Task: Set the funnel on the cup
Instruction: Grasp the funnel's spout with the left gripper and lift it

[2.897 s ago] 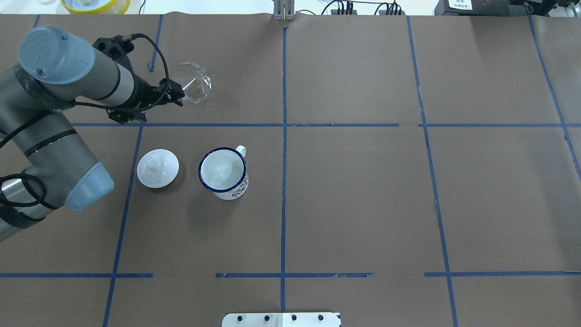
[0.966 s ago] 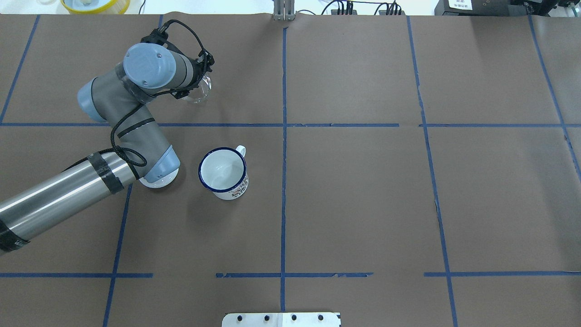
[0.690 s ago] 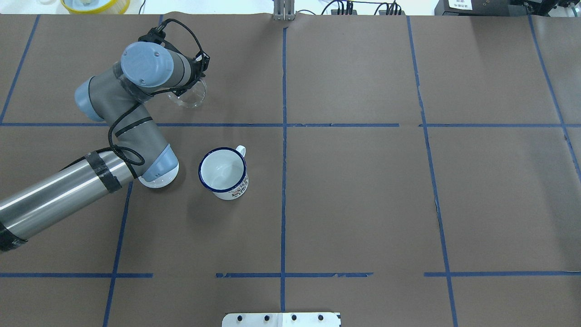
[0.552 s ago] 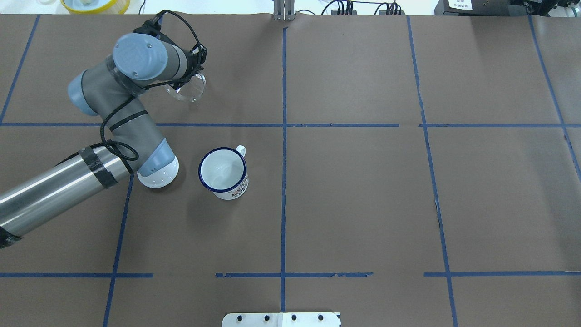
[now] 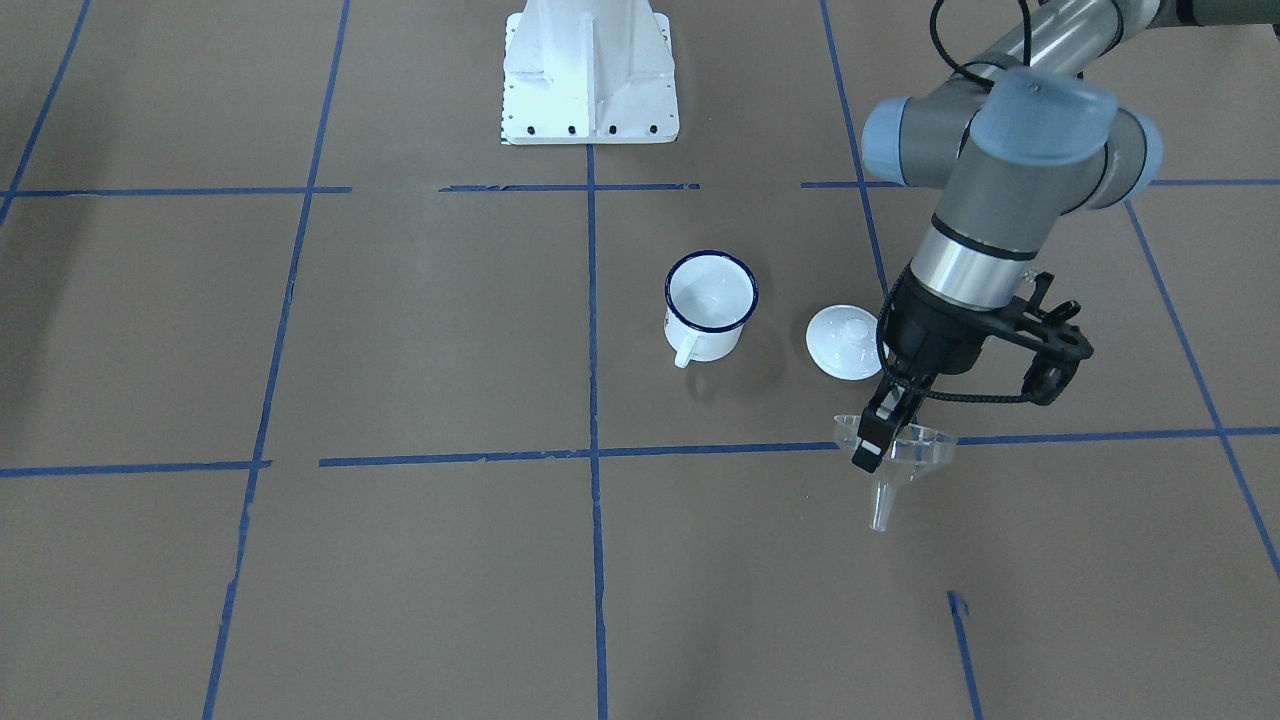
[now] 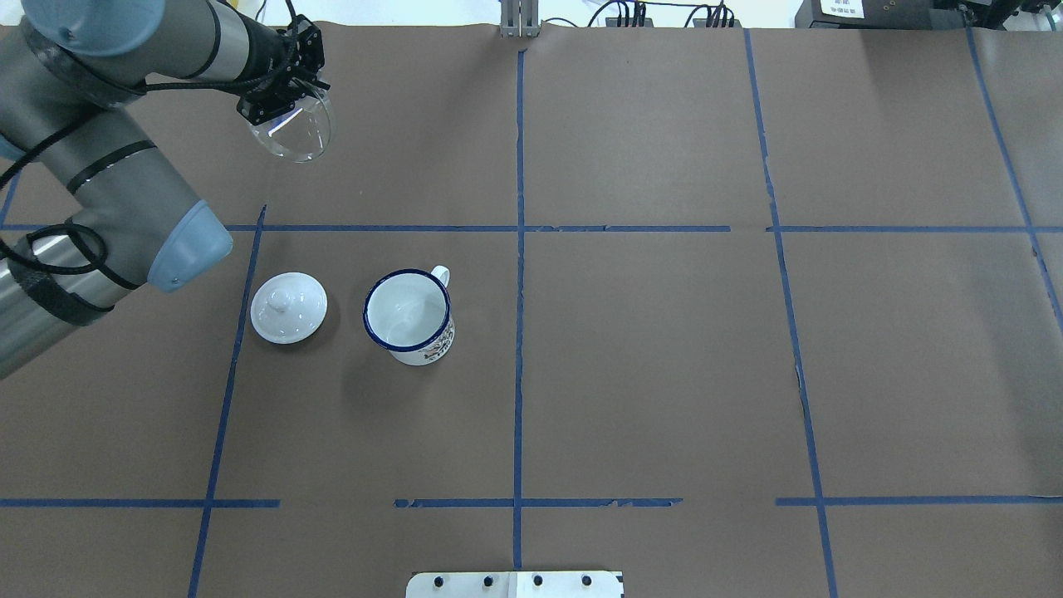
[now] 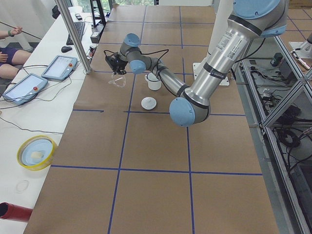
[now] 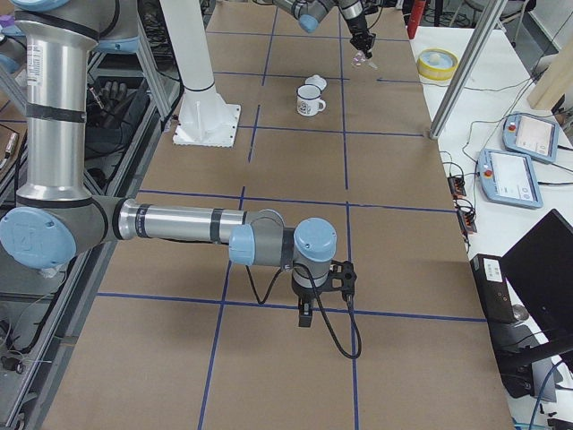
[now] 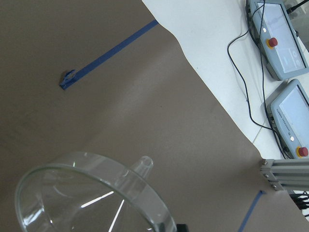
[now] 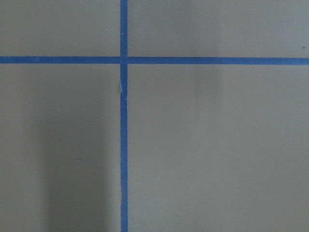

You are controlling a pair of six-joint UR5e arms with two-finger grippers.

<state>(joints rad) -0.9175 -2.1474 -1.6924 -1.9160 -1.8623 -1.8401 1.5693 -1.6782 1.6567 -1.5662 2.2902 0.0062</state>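
Note:
The clear funnel (image 5: 900, 458) hangs above the table, rim up and spout down, and fills the bottom of the left wrist view (image 9: 91, 193). My left gripper (image 5: 868, 448) is shut on its rim. In the overhead view the gripper (image 6: 278, 106) holds the funnel (image 6: 297, 137) at the far left. The white mug with a dark blue rim (image 6: 409, 316) stands upright and empty on the brown paper, well apart from the funnel; it also shows in the front view (image 5: 711, 300). My right gripper (image 8: 304, 315) shows only in the exterior right view, open and empty.
A round white knobbed lid (image 6: 288, 307) lies just left of the mug. The white robot pedestal (image 5: 590, 70) stands at the table's robot side. A metal post (image 7: 73, 34), control pendants (image 7: 58, 67) and a yellow dish (image 7: 36, 152) are along the far edge.
The funnel lay on its side on the table. My left gripper has taken it by the rim, lifted it and carried it left and away from the mug. The lid is uncovered again.

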